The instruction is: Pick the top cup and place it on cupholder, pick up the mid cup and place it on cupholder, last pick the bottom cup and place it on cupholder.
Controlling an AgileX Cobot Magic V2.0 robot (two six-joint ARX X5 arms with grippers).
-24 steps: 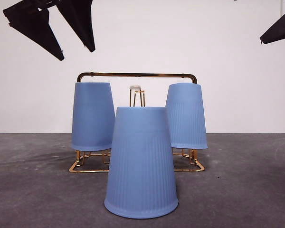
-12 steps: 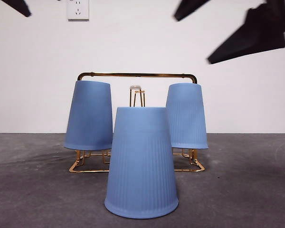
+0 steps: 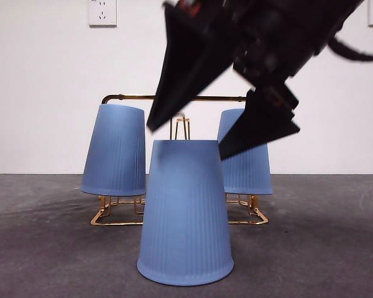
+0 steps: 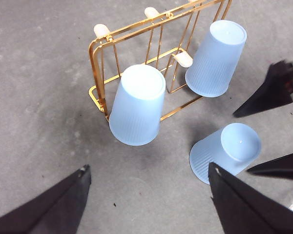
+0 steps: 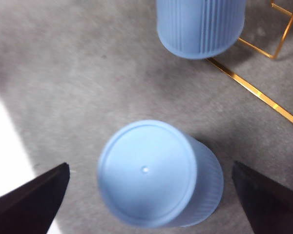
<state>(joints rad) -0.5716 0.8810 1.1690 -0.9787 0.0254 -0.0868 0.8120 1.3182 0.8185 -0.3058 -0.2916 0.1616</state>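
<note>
your right gripper [image 3: 188,141] hangs w/ jaws wide just above the loose cup [image 3: 185,214]; cupholder [image 3: 180,98] w/ two cups behind it.

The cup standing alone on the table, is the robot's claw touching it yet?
Apart. In the right wrist view the cup sits between the open jaws of the right gripper, with bare table showing on both sides.

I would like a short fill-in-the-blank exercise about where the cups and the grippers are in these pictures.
1. ____ blue cups already hang on the gold rack.
2. The last cup stands upside down on the ____.
3. The ____ gripper is above that cup, jaws open.
4. The left gripper holds ____.

Missing words: two; table; right; nothing
</note>
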